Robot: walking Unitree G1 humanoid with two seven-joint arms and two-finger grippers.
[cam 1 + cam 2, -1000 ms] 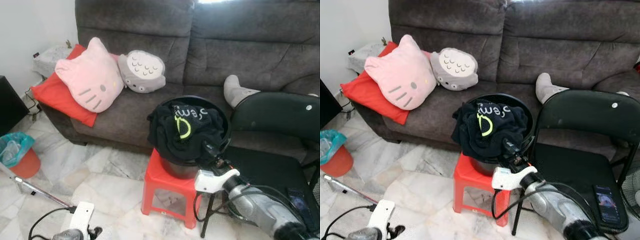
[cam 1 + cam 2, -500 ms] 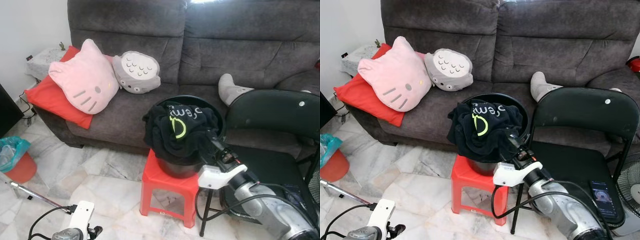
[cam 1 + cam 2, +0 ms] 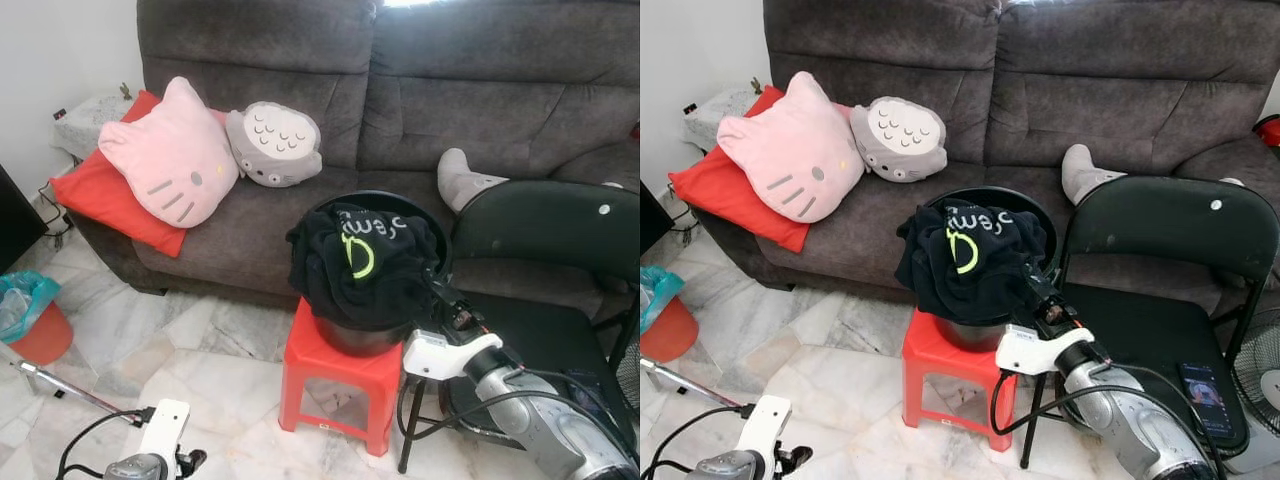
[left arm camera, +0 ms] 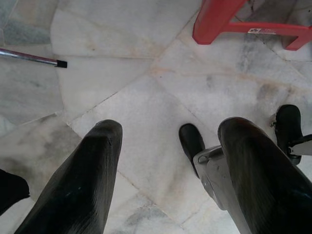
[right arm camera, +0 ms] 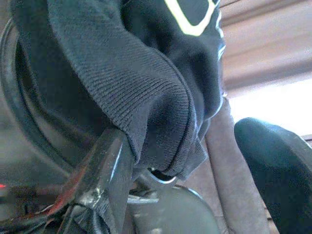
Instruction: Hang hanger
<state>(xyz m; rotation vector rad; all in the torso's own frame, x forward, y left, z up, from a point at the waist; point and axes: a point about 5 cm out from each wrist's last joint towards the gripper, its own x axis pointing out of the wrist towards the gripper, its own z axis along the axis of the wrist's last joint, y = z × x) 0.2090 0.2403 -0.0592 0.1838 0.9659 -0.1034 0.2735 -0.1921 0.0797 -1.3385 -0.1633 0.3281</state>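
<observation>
Standing on marble floor [image 3: 200,360], red stool [image 3: 340,385] before sofa [image 3: 400,90].

Light: bright daylight, glare above the sofa [image 3: 400,90].
Focus: head views sharp; right wrist close-up perhaps soft.

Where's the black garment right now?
In the head views the black garment is heaped in the black tub on the red stool, just left of the folding chair, the right gripper at its edge.
</observation>
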